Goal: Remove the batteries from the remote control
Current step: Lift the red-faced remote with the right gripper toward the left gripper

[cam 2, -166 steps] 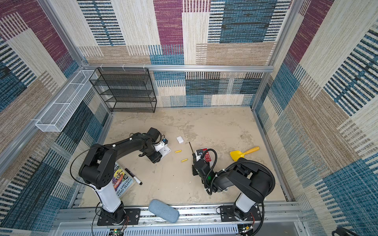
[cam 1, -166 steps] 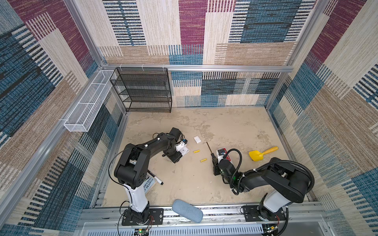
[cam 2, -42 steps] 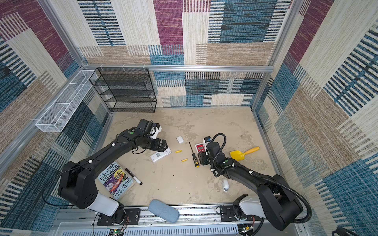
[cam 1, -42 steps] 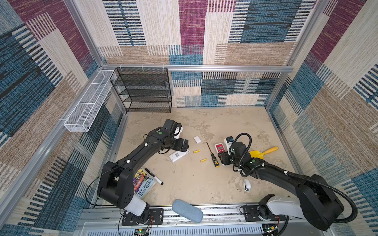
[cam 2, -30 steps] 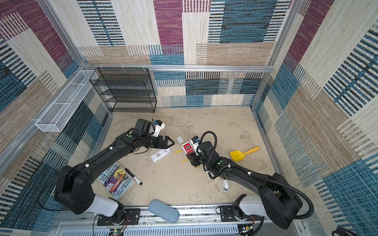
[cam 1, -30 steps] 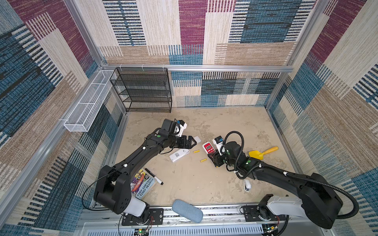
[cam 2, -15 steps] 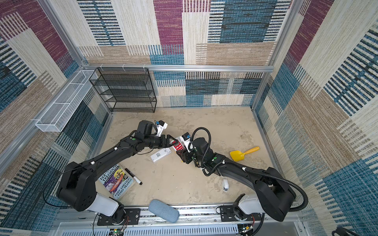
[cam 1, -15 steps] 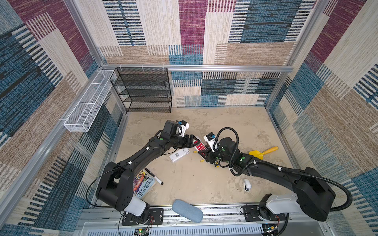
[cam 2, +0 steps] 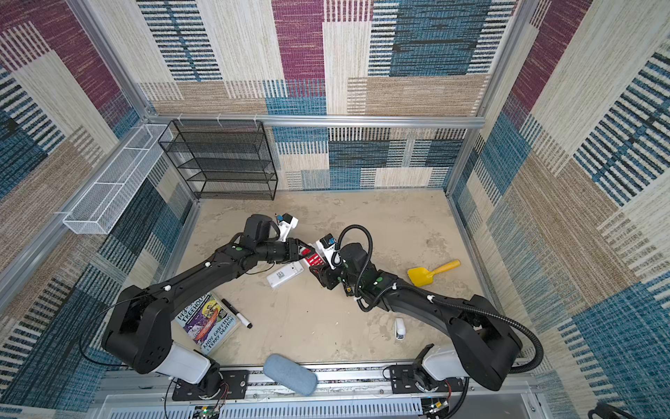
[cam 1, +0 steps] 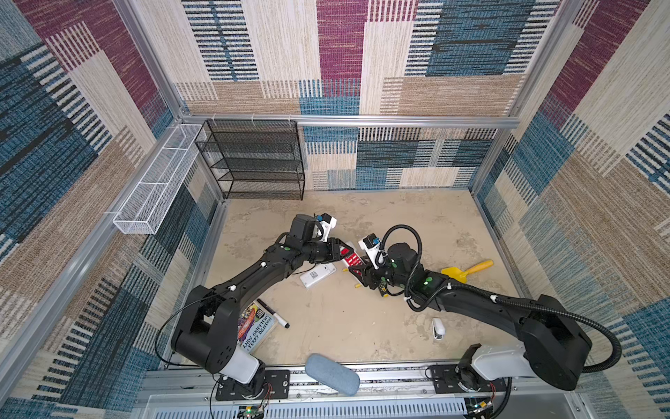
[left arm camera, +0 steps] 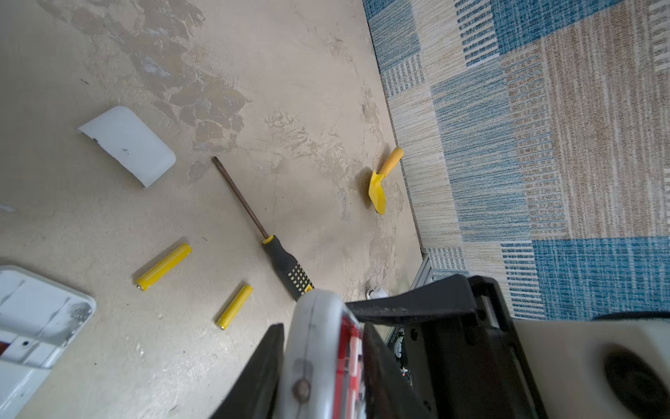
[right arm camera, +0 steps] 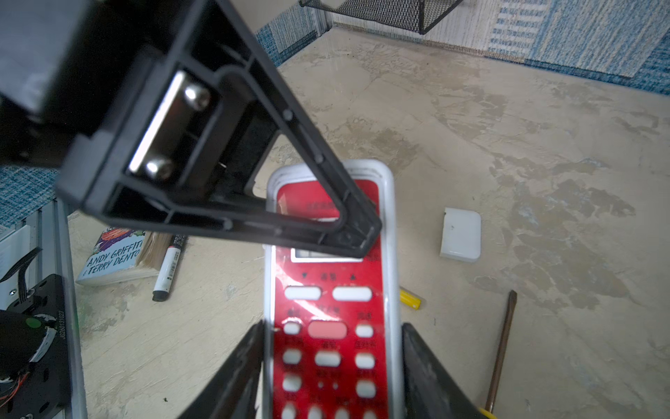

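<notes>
In both top views the red remote control is hanging well above the bench between the two arms, with its keypad face turned up. Its long axis is running from the right fingers at the keypad end to the left fingers at the display end. Both arms are reaching it, so neither is nearer. A white remote is lying on the bench just beside it, and one of the loose batteries is showing near the right arm.

In the left wrist view the left fingers are bracketing the red remote control edge-on, one against the red face and the other at the back. I cannot tell whether they are pressing yet. Two yellow batteries are lying free on the bench, between the opened white remote and the screwdriver.

In the right wrist view the right fingers are gripping the red remote control by its two long edges, low on the keypad. A left finger is lying across the display. The back, where the battery door should be, is facing away from every camera, so any cells inside are hidden. The coming move probably turns on rolling the remote about its long axis to bring the back up.
</notes>
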Controlling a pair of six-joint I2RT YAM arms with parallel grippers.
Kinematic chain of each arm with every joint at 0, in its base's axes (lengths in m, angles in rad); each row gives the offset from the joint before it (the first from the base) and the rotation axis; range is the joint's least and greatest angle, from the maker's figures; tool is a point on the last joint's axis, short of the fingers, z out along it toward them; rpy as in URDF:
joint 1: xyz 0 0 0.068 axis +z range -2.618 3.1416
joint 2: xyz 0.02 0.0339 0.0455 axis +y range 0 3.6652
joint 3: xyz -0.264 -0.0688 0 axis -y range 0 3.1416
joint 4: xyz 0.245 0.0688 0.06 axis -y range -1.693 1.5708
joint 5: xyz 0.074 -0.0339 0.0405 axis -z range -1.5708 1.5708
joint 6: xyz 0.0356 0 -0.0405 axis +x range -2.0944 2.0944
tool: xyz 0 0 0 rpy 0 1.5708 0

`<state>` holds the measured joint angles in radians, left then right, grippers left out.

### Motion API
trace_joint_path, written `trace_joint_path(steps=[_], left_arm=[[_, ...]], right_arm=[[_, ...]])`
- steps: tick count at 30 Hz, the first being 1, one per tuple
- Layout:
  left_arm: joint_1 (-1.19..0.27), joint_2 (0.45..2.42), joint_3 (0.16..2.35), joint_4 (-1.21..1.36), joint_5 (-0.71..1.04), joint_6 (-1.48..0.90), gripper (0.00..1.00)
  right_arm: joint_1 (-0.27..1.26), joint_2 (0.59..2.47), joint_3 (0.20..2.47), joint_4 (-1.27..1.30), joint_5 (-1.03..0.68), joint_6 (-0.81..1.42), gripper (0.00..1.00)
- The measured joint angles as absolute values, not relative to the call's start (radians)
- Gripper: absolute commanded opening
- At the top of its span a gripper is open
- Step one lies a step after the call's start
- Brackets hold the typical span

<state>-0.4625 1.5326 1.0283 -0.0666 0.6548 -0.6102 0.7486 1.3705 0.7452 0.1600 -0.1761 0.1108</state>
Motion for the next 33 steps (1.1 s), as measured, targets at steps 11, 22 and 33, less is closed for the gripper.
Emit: trace_joint_path(steps=[11, 22, 33], left_arm=[[-0.461, 1.522, 1.024, -0.057, 0.663, -0.621, 0.16], [-0.464, 1.512, 1.058, -0.145, 0.55, -0.649, 0.0], [-0.465, 1.495, 1.129, -0.313, 0.305, -0.775, 0.0]], right_arm=[[0.748, 1.383, 0.751, 0.164, -0.186, 0.109, 0.48], [0.75, 1.389, 0.779, 0.159, -0.164, 0.073, 0.72], [0.877, 1.349, 0.742, 0.149, 0.06, -0.062, 0.67]])
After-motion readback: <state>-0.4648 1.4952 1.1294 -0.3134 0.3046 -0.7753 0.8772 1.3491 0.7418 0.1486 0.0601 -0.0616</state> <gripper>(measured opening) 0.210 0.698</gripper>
